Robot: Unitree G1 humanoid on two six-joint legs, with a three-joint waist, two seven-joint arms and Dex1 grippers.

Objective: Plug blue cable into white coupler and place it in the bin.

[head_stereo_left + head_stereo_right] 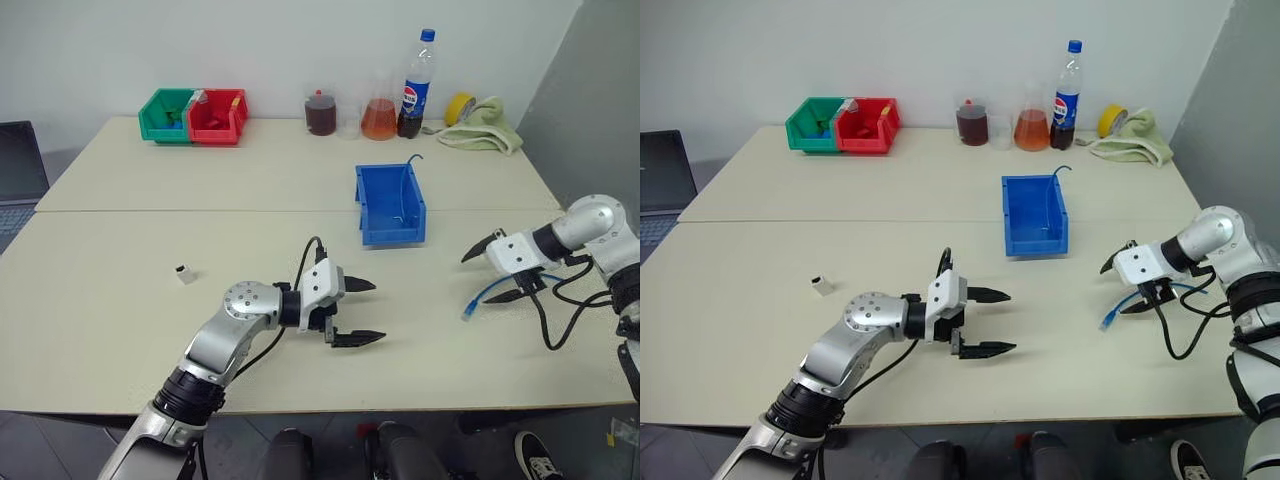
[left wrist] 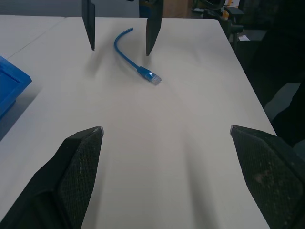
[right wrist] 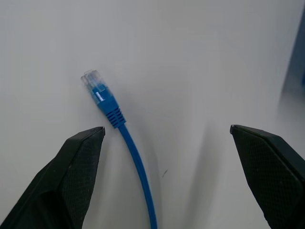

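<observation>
Here the blue cable [image 1: 490,294] lies flat on the tabletop [image 1: 120,330] near its right edge, clear plug end pointing toward the middle. The right gripper [image 1: 499,270] hangs over it with both fingers spread, the cable between them but not grasped. The left gripper [image 1: 360,312], also released and empty, sits near the front edge at mid-table, aimed toward the cable. The white coupler [image 1: 185,273] rests alone toward the left side. The blue bin [image 1: 390,205] stands at the centre, well apart from both.
</observation>
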